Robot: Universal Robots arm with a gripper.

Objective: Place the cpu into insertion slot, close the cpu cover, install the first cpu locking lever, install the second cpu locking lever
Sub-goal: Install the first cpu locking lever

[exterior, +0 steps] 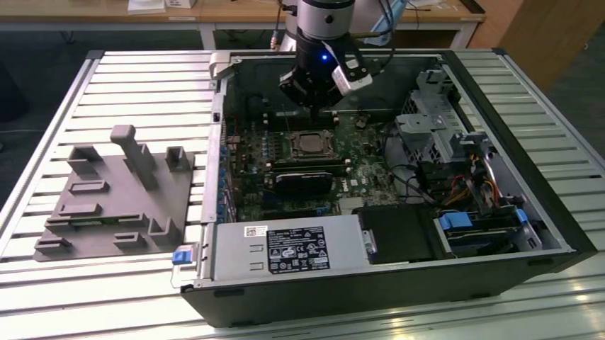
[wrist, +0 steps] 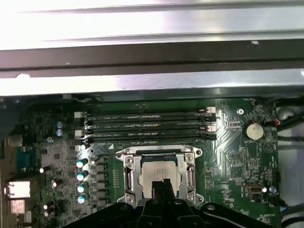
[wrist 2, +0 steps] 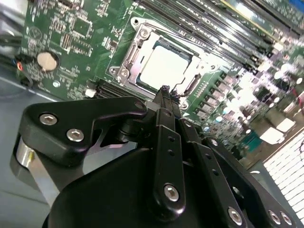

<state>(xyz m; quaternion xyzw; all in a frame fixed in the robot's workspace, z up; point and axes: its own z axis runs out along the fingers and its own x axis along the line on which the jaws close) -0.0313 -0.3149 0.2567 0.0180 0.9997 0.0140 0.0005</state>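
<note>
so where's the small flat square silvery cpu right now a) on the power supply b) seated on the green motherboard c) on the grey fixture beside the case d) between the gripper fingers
b: the small flat square silvery cpu lies on the green motherboard, framed by the silver metal cpu cover.

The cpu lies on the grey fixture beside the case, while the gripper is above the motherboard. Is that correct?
No. The cpu sits in its socket on the motherboard, framed by the cpu cover, as the first wrist view shows. The gripper is indeed above the motherboard.
</note>
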